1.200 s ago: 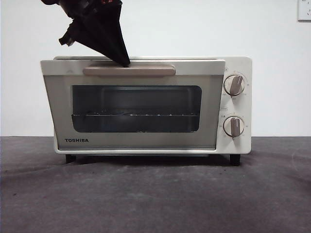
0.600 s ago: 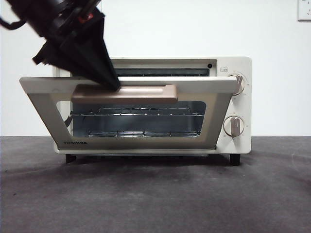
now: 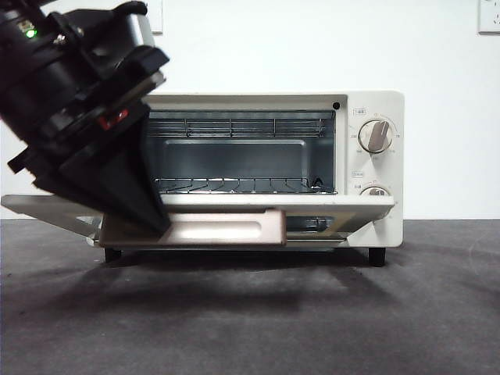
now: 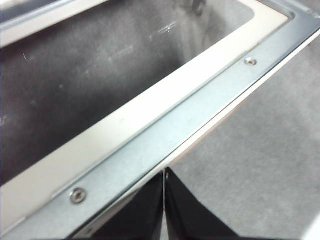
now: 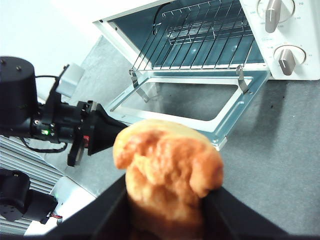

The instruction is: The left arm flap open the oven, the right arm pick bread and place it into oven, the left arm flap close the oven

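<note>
— What is the left gripper (image 3: 156, 226) doing?

— Its black jaws are pressed together, no gap between them, with the tip at the left end of the beige handle (image 3: 226, 229) on the oven (image 3: 367, 168) door (image 3: 344, 205). In the left wrist view the tip (image 4: 164, 200) sits right under the door's outer edge, beside the metal strip with two screws.

— And the arm behind it?

— The left arm (image 3: 74, 101) comes down from the upper left of the front view, big and dark, slanting toward the handle, a green light lit near its top.

— How does the door lie?

— Swung partly down, still tilted, its outer edge higher than the hinge and well above the dark table (image 3: 312, 312). The glass pane shows the table through it in the left wrist view.

— Room to get inside?

— The mouth is wide open. A wire rack (image 3: 234, 185) sits low in the cavity, with free space above it up to the upper bars. The two knobs (image 3: 376, 137) stand right of the opening; the lower one is half hidden behind the door's edge.

— The right gripper (image 5: 167, 200)?

— Clamped on the bread (image 5: 167, 170), a lumpy golden-brown bun held between its two jaws. From the right wrist view it hangs above and in front of the open door, well apart from the oven, looking down on rack and door frame, with the left arm off to one side.
</note>
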